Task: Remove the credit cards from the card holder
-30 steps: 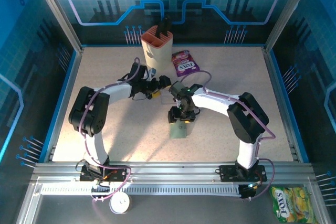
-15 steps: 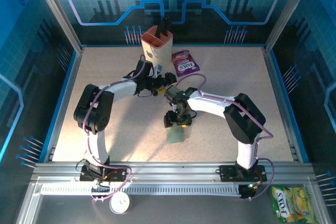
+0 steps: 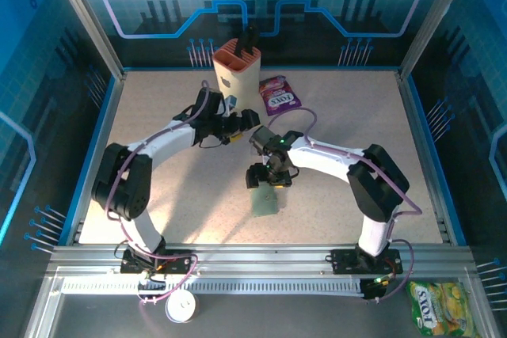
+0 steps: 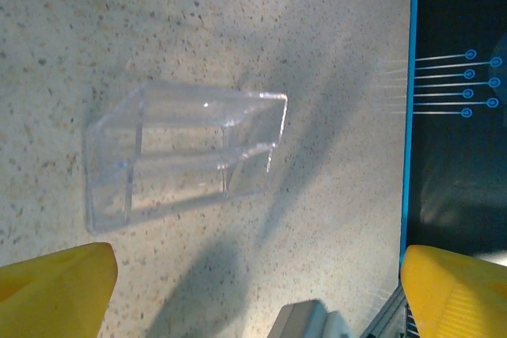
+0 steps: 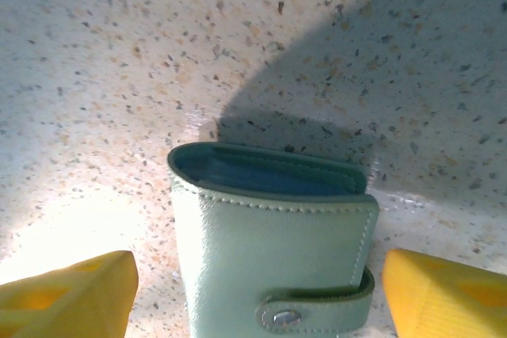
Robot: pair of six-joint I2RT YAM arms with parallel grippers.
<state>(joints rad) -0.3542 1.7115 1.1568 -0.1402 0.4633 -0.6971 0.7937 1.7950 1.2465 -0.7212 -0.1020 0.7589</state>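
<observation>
Beige slotted cup (image 3: 237,75), purple candy packet (image 3: 279,96) beside it, clear box (image 4: 184,152) (divided inside)

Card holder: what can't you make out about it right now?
- Credit cards: hidden by the closed, snapped card holder in the right wrist view.
- Its lower end: cut off by that view's bottom edge.
- Top view: too small for detail, partly under the right gripper.
</observation>
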